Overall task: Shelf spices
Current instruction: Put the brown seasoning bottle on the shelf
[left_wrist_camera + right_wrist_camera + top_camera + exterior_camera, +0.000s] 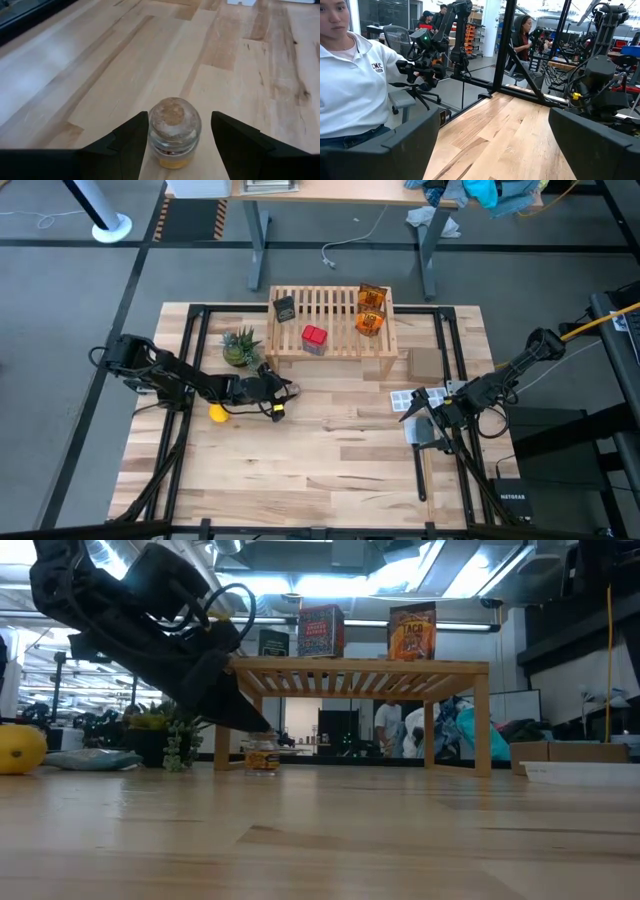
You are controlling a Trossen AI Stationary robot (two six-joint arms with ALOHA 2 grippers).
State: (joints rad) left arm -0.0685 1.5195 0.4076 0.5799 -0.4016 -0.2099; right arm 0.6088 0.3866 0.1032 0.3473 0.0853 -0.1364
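Left gripper (175, 132) is down low on the bench (330, 470), and the tiny clear jar (174, 131) stands right between its two dark fingers (131, 139), upright on its base, cork top facing the wrist camera. The fingers are spread, not yet squeezing: there is a clear gap on one side, while the other finger sits so close to the glass that I cannot tell if it touches. So the jar is bracketed, not held.

The relation that matters: the jar's long axis is vertical, the fingers flank it from either side, and the gripper comes in at a steep slant from the left in the low view, its tips by the jar (261, 758). Closing straight in should catch the round body, I judge (a slightly off-centre jar could skid or tip on a smooth bench).

The jar sits in front of the shelf (330, 340), near its left leg and still on the bench. Up on the slats already: two orange packets (371, 310), the red tin (314, 338) and the dark grey box (285, 309). This jar looks like the last spice to go.

The right gripper (418, 405) waits well apart at the right side of the bench, fingers wide and empty; the left arm is plainly nearer.
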